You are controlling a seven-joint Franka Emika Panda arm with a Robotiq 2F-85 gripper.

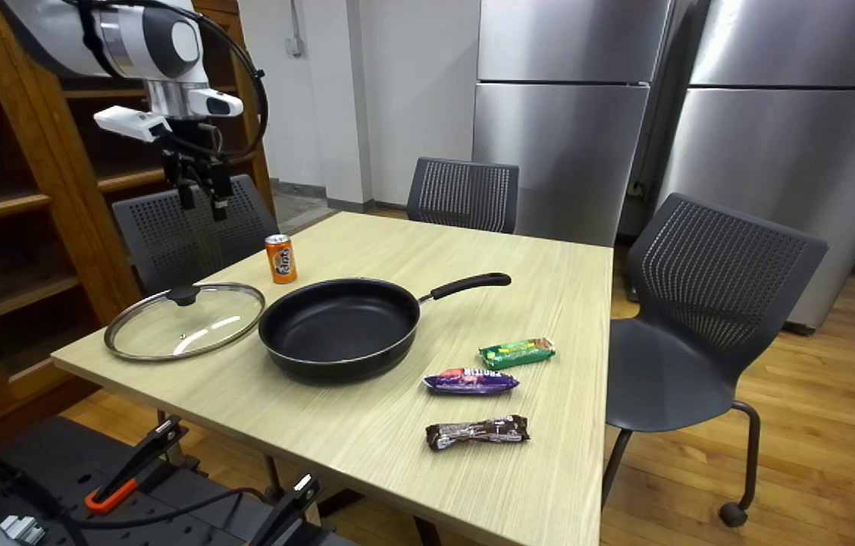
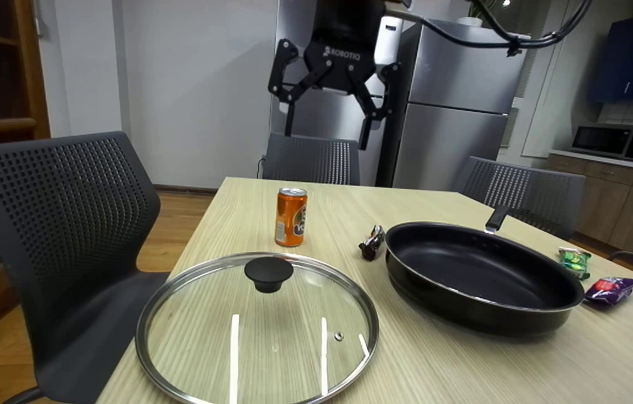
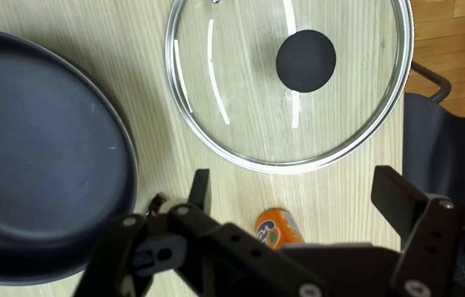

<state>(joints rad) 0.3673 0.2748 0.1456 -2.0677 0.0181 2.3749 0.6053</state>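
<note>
Tabletop well below wide-apart, downward jaws.

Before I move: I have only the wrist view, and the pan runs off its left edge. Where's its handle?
Observer: In an exterior view, the handle of the black frying pan sticks out on the side away from the glass lid.
Operator: My gripper partly hides the Fanta can. Is the can standing or lying?
Observer: It stands upright, as both exterior views show.
Operator: And across the pan, anything I'm missing?
Observer: Yes. In an exterior view, three wrapped ones lie right of the pan as pictured: a green bar, a purple Protein bar and a brown bar.
</note>
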